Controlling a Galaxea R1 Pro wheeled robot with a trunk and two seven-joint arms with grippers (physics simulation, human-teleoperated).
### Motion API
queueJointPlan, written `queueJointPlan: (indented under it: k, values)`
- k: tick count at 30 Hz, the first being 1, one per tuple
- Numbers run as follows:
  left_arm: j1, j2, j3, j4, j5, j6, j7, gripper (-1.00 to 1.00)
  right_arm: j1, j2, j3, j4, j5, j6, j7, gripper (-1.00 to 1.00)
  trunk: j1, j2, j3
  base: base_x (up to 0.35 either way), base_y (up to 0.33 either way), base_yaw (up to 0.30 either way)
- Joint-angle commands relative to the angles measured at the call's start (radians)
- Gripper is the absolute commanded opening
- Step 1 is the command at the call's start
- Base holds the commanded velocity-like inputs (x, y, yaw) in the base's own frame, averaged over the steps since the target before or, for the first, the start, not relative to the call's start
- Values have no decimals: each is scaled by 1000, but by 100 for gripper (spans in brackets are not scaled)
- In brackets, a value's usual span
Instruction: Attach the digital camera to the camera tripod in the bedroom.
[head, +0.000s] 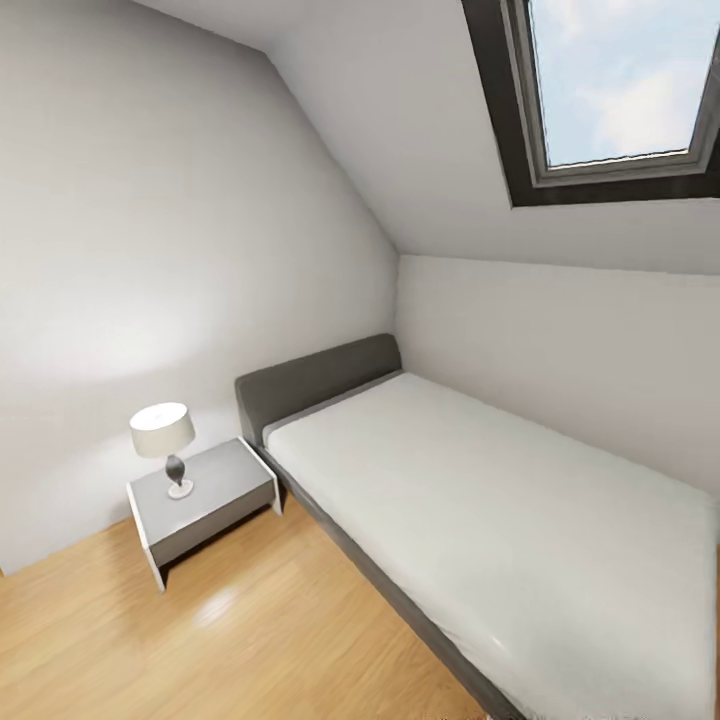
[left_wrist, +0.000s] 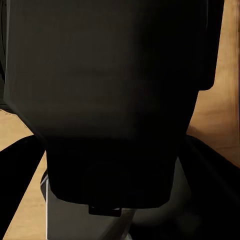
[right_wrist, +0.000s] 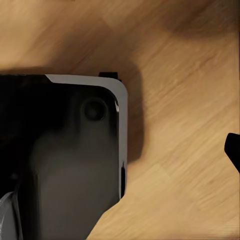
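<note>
The digital camera is in my left gripper and the camera tripod is out of view. The head view looks into the bedroom, with white walls, a sloped ceiling and a light wood plank floor (head: 250, 640). A grey upholstered bed (head: 500, 520) with a white mattress runs from the far corner toward the near right. In the left wrist view the dark digital camera blocks most of the picture, and the black fingers show on either side of it. The right wrist view looks down at my dark base (right_wrist: 65, 150) on the wood floor (right_wrist: 180, 75), with a small black tip (right_wrist: 233, 150) at the picture's edge.
A grey and white nightstand (head: 205, 500) stands left of the bed's headboard (head: 320, 385), with a white-shaded lamp (head: 165, 435) on it. A skylight (head: 620, 80) is set in the sloped ceiling. Open floor lies in front of the nightstand and along the bed's left side.
</note>
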Motion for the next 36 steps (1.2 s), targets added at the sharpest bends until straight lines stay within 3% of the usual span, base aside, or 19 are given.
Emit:
queueJointPlan:
  k: [1,36]
  values:
    - [0,0,-8,0,7,-3,4,-100,-1,-1,-1,3,-3,-6,4,100,0,-1,0,0,0,-288]
    - [0,0,-9,0,9,-4,10,-100,-1,-3,-8,3,-2,-17,4,100,0,-1,31,0,0,-272]
